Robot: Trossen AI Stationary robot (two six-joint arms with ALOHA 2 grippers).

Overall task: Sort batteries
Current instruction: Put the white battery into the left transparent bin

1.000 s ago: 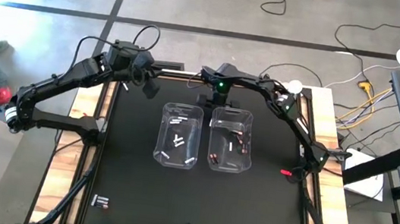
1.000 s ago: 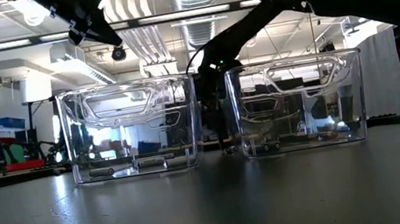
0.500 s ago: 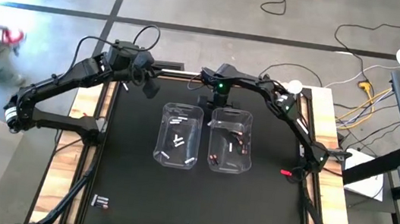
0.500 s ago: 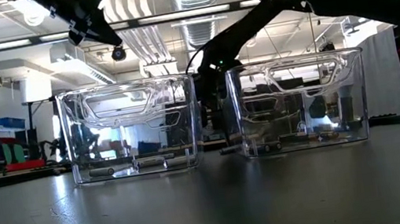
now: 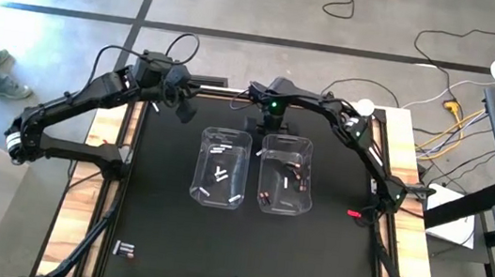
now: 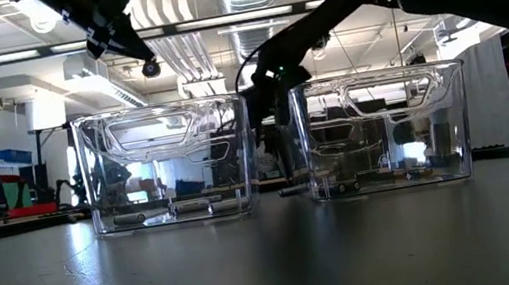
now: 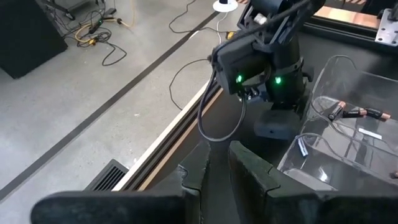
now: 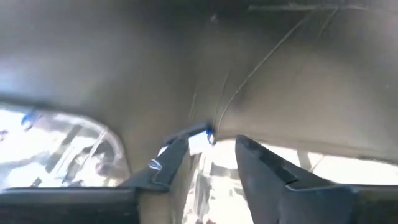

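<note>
The right gripper hangs behind two clear bins, fingers slightly spread with nothing between their tips, while the left gripper's fingers are also slightly apart

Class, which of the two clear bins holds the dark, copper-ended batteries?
The right bin, beneath the right arm; its batteries are dark with reddish ends, while the left bin holds white ones.

Two dark jointed arms
Matte black links, looped black cables, green lights glowing on the right arm's wrist.
</note>
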